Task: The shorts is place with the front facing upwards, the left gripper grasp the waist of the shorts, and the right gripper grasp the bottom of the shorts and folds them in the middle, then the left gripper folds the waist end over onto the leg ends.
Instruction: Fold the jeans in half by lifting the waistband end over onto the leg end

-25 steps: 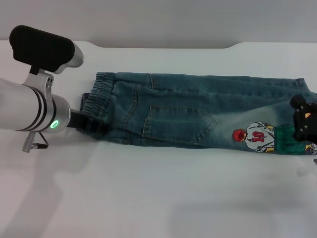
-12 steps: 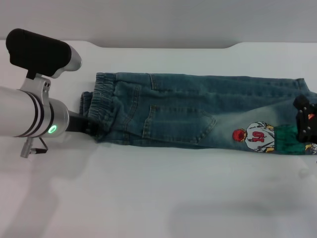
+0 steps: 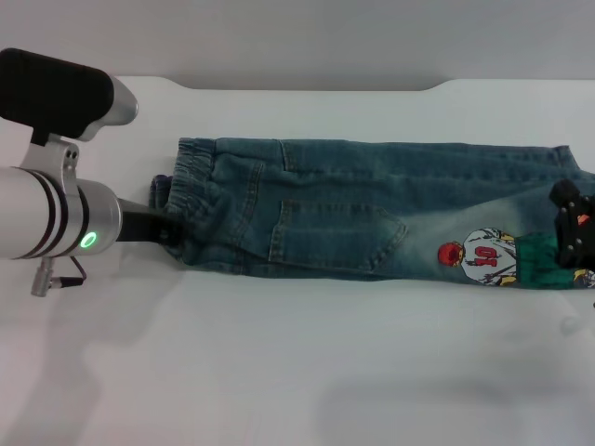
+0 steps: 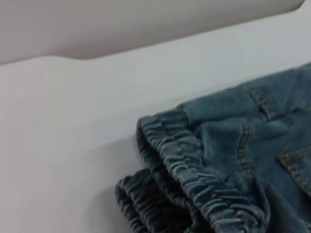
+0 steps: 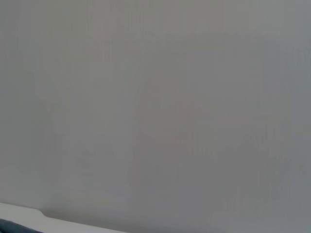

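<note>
The shorts [image 3: 353, 209] lie folded lengthwise on the white table [image 3: 279, 372], pocket side up. Their puckered waist end [image 3: 186, 195] points left and the leg ends [image 3: 569, 160] point right. A cartoon patch numbered 10 [image 3: 483, 255] sits near the hems. My left gripper [image 3: 158, 229] is at the near corner of the waistband, touching the fabric. The left wrist view shows the bunched waistband [image 4: 194, 170]. My right gripper [image 3: 572, 243] hovers above the leg ends at the head view's right edge, over the green print. The right wrist view shows only a sliver of the shorts.
A grey wall [image 3: 297, 37] rises behind the table's far edge. Bare white tabletop spreads in front of the shorts and to their left under my left arm [image 3: 46, 223]. The right wrist view holds only wall [image 5: 155, 107], a strip of table edge and a bit of denim.
My left arm has barely moved, its black claw still at the waistband's outer corner. The shorts have hardly shifted. My right gripper stayed still.
</note>
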`<action>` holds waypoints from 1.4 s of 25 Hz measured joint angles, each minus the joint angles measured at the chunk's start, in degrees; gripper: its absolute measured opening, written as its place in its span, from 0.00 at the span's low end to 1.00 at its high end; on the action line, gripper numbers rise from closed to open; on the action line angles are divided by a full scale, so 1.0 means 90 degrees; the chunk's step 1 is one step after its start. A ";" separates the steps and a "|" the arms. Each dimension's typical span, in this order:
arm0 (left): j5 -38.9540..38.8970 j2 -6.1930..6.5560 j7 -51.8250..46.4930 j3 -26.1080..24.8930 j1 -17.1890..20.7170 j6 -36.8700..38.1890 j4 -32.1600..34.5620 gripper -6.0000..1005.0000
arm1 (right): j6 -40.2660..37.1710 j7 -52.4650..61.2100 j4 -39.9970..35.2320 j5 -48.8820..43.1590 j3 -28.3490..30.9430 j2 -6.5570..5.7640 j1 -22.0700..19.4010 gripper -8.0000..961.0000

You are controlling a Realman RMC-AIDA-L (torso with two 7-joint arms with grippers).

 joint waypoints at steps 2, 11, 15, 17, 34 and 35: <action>-0.0055 0.0000 0.0000 0.0000 0.0097 -0.0004 -0.0200 0.05 | -0.0002 0.0003 -0.0004 0.0000 0.0000 0.0000 0.0000 0.01; -0.0310 0.0009 0.0267 -0.0031 0.0608 -0.0067 -0.1506 0.05 | -0.0037 0.0010 -0.0073 0.0015 0.0000 0.0000 0.0054 0.01; -0.0392 0.0009 0.0289 -0.0070 0.0599 -0.0216 -0.1833 0.05 | -0.0156 0.0026 -0.0093 0.0041 0.0000 0.0000 0.0115 0.01; -0.0393 0.0010 0.0313 -0.0069 0.0571 -0.0313 -0.1982 0.05 | -0.0180 0.0071 -0.0107 0.0041 0.0000 0.0000 0.0151 0.01; -0.0471 0.0009 0.0439 -0.0177 0.0497 -0.0553 -0.3150 0.05 | -0.1359 0.0440 -0.0487 0.0070 -0.0609 0.0037 0.1241 0.01; -0.0475 0.0009 0.0440 -0.0176 0.0487 -0.0546 -0.3150 0.05 | -0.1390 0.0441 -0.0527 0.0073 -0.0656 0.0039 0.1306 0.01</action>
